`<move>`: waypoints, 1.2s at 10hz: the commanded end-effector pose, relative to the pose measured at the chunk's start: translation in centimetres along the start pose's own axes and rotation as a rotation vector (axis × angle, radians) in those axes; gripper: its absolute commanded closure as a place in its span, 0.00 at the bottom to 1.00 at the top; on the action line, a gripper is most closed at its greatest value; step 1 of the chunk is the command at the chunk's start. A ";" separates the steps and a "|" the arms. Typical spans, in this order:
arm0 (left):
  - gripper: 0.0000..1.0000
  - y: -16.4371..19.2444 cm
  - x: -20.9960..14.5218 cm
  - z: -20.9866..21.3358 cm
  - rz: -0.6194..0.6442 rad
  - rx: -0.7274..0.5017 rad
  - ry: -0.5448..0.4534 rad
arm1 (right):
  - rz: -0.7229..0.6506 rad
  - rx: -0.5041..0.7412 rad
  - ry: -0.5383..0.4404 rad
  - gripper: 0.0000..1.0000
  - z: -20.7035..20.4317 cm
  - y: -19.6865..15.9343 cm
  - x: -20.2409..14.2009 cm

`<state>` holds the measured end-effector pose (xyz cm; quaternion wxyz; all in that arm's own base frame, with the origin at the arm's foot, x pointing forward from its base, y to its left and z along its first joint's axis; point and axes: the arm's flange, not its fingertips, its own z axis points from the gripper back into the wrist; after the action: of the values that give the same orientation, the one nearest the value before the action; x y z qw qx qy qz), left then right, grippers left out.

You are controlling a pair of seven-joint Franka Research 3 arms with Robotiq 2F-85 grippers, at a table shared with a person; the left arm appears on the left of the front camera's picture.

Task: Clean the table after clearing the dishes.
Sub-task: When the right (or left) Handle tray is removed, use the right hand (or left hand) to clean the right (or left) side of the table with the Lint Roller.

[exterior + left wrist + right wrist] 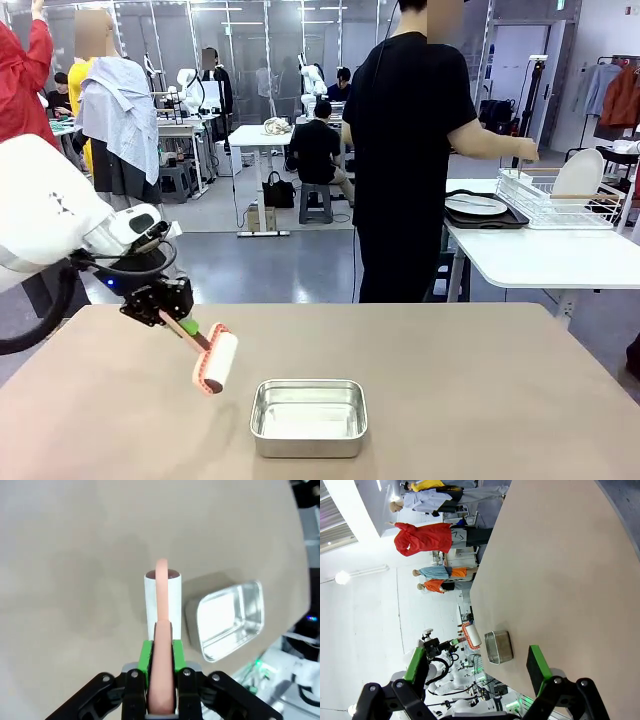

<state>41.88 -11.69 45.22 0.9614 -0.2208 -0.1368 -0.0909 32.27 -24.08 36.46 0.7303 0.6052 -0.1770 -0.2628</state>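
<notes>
My left jaws clamp tight on the roller's point(215, 362) pink handle, white cylinder angled down at the matte brown worktop point(480, 380); shiny rectangular steel pan point(308, 417) at its four o'clock; right jaws gape wide, empty.

An open-plan robotics lab: a white jointed robot arm point(45, 210) at a matte taupe-brown table point(480, 380), white-topped work tables point(262, 135) on glossy grey floor point(280, 265), a black-clad person point(318, 150) seated at one.
</notes>
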 end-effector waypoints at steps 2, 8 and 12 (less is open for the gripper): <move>0.93 0.3 -0.1 0.6 0.030 -0.010 0.060 | 0.009 0.002 0.011 0.00 0.3 0.1 -0.2; 0.80 3.1 3.4 -2.7 0.104 -0.055 0.029 | 0.009 0.002 0.011 0.00 0.3 0.1 -0.2; 0.80 4.8 6.2 -6.1 0.139 -0.151 0.098 | 0.009 0.002 0.011 0.00 0.3 0.1 -0.2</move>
<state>49.30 -10.92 40.10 0.9595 -0.2691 -0.0756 -0.0337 32.27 -24.08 36.45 0.7303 0.6053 -0.1769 -0.2628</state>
